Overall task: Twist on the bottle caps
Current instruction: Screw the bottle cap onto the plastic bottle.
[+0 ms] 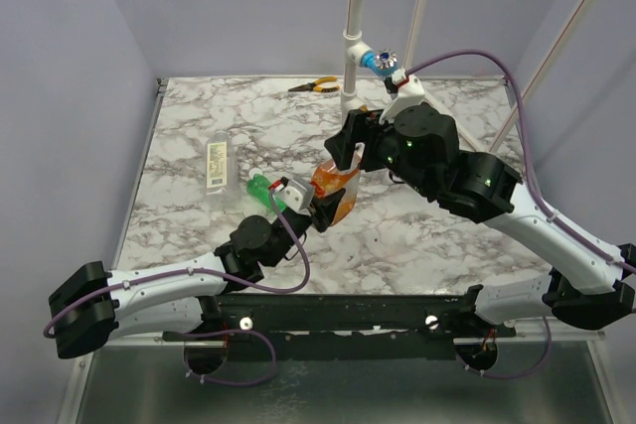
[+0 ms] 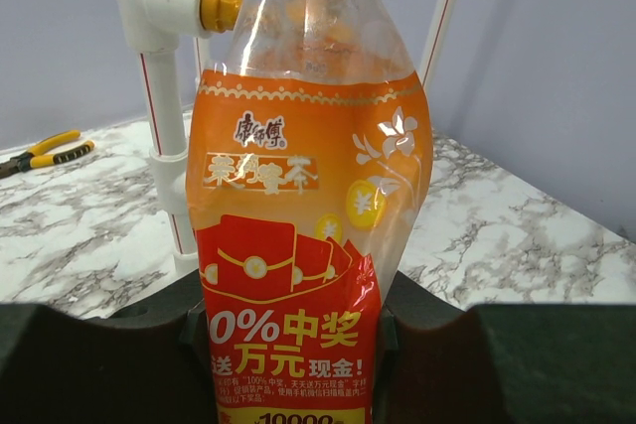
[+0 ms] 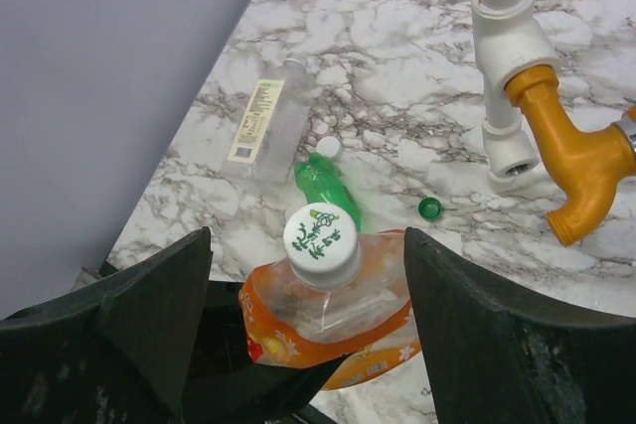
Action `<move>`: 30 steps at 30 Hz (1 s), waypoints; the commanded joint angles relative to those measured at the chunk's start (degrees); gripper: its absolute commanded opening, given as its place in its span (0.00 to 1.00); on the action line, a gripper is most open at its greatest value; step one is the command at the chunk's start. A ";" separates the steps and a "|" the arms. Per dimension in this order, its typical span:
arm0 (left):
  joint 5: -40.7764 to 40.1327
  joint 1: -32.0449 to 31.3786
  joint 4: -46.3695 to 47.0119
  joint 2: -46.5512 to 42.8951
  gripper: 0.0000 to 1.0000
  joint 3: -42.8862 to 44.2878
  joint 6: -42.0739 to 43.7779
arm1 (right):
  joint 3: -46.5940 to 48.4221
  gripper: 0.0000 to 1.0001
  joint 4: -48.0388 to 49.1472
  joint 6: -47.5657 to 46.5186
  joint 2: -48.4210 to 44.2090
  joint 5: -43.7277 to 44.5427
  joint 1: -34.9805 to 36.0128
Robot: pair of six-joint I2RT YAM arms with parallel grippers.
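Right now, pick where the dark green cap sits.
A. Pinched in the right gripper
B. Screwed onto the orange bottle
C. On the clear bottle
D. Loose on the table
D: the dark green cap lies by itself on the marble table, while the orange bottle carries a white cap instead.

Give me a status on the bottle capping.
Still under way: the white cap sits on the orange bottle, though its tightness cannot be judged. In hand: the left tool clamps that bottle upright while the right tool stands open around the cap. Left: the dark green cap lies loose on the table, and the green bottle and clear bottle lie on their sides.
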 commanded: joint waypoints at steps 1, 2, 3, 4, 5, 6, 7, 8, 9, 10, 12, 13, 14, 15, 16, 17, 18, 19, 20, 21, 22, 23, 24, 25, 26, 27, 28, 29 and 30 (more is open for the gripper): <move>2.11 0.25 2.04 -1.67 0.00 -0.69 -0.71 | -0.04 0.80 2.89 -2.17 0.35 0.15 0.36; 2.16 0.25 1.96 -1.84 0.00 -0.72 -0.67 | 0.14 0.80 2.78 -2.10 0.58 0.38 0.30; 2.25 0.25 1.85 -2.00 0.00 -0.72 -0.70 | 0.25 0.80 2.61 -1.91 0.68 0.66 0.31; 2.34 0.25 1.75 -2.14 0.00 -0.78 -0.71 | 0.28 0.79 2.44 -1.54 0.78 1.09 0.30; 2.46 0.25 1.58 -2.23 0.00 -0.74 -0.68 | 0.25 0.77 2.21 -1.02 0.70 1.61 0.29; 2.36 0.25 1.48 -2.38 0.00 -0.75 -0.71 | 0.21 0.76 1.85 -0.46 0.68 2.18 0.28; 2.36 0.25 1.39 -2.63 0.00 -0.85 -0.75 | 0.20 0.74 1.54 -0.04 0.60 2.51 0.30; 2.43 0.25 1.23 -2.79 0.00 -0.79 -0.83 | 0.16 0.72 1.33 0.35 0.56 2.86 0.34; 2.49 0.25 1.21 -2.87 0.00 -0.86 -0.79 | 0.05 0.68 1.15 0.79 0.52 2.98 0.35; 2.45 0.25 1.12 -3.03 0.00 -0.92 -0.86 | -0.06 0.66 1.08 0.95 0.51 3.03 0.29; 2.52 0.29 0.95 -3.20 0.00 -0.94 -0.94 | -0.43 0.66 1.65 0.98 0.26 2.95 0.32; 2.52 0.25 0.88 -3.25 0.00 -1.00 -0.97 | -0.70 0.65 2.09 0.81 0.10 2.56 0.35; 2.45 0.25 0.86 -3.33 0.00 -1.02 -1.06 | -1.08 0.64 2.79 0.56 -0.08 2.13 0.30; 2.49 0.27 0.75 -3.37 0.00 -1.10 -1.01 | -1.23 0.63 3.17 0.27 -0.18 1.64 0.34; 2.43 0.25 0.77 -3.50 0.00 -1.11 -1.02 | -1.27 0.63 3.36 0.07 -0.06 1.35 0.29; 2.43 0.25 0.70 -3.56 0.00 -1.03 -1.02 | -1.23 0.62 3.33 -0.02 0.06 1.16 0.35; 2.45 0.25 0.73 -3.49 0.00 -1.05 -1.01 | -1.20 0.61 3.41 -0.24 0.18 0.88 0.33; 2.49 0.29 0.68 -3.51 0.00 -0.99 -1.08 | -1.19 0.59 3.50 -0.28 0.38 0.50 0.31; 2.48 0.25 0.67 -3.51 0.00 -1.01 -0.98 | -1.17 0.57 3.66 -0.49 0.48 0.30 0.30; 2.53 0.25 0.58 -3.50 0.00 -0.97 -0.97 | -1.21 0.56 3.68 -0.47 0.58 0.03 0.36; 2.45 0.27 0.59 -3.43 0.00 -0.98 -0.93 | -1.24 0.55 3.75 -0.57 0.63 0.04 0.34; 2.47 0.26 0.59 -3.43 0.00 -1.00 -0.95 | -1.24 0.52 3.85 -0.70 0.57 -0.01 0.29; 2.53 0.26 0.59 -3.42 0.00 -1.06 -0.96 | -1.31 0.51 3.98 -0.75 0.55 -0.13 0.29; 2.53 0.25 0.59 -3.44 0.00 -1.08 -1.01 | -1.24 0.50 3.95 -0.82 0.67 -0.18 0.29; 2.53 0.25 0.59 -3.48 0.00 -1.14 -1.07 | -1.17 0.50 3.79 -0.81 0.75 -0.19 0.35; 2.48 0.25 0.59 -3.42 0.00 -1.15 -1.12 | -1.18 0.49 3.68 -0.82 0.80 -0.27 0.30; 2.45 0.25 0.59 -3.50 0.00 -1.17 -1.03 | -1.17 0.49 3.60 -0.83 0.95 -0.40 0.31; 2.44 0.25 0.59 -3.56 0.00 -1.19 -1.06 | -1.25 0.49 3.60 -0.78 1.00 -0.36 0.36; 2.44 0.29 0.59 -3.51 0.00 -1.14 -1.09 | -1.26 0.49 3.51 -0.73 1.12 -0.40 0.32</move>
